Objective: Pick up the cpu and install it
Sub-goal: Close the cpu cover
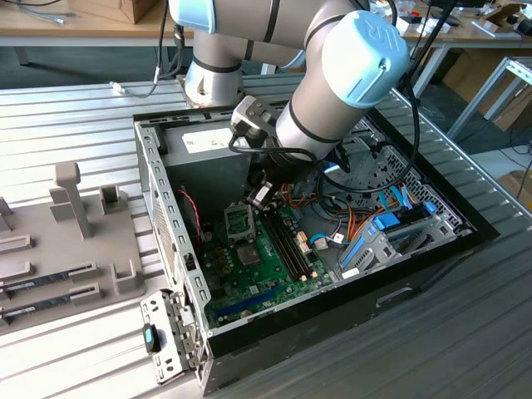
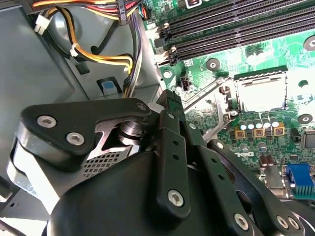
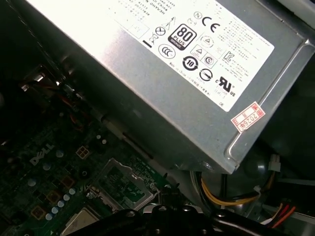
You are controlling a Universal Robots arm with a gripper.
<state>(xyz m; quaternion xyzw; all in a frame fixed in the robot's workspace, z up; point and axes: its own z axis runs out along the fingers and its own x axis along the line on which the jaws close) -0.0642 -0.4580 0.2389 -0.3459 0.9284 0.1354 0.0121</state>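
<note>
Starting with the exterior view: the gripper hung inside the open computer case, just in front of the power supply and off to the side of the processor socket on the green motherboard. The gripper was closed.

Second wrist view: the gripper pointed down past a bundle of yellow and orange wires that ran out from the power supply side. Farther from the power supply than the tip, 1 pale silver square sat inside the socket frame. I took it for the cpu, apparently lying in its seat, though seating depth could not be judged. 2 thin metal levers stood loose between the tip and the chip.

First wrist view: the power supply loomed close, with the gripper just below its lower edge.

Risks, as judgement: a tilted chip could bend socket contacts under pressure. The tip could snag the wires or the levers. The wrist had little clearance to the power supply.
</note>
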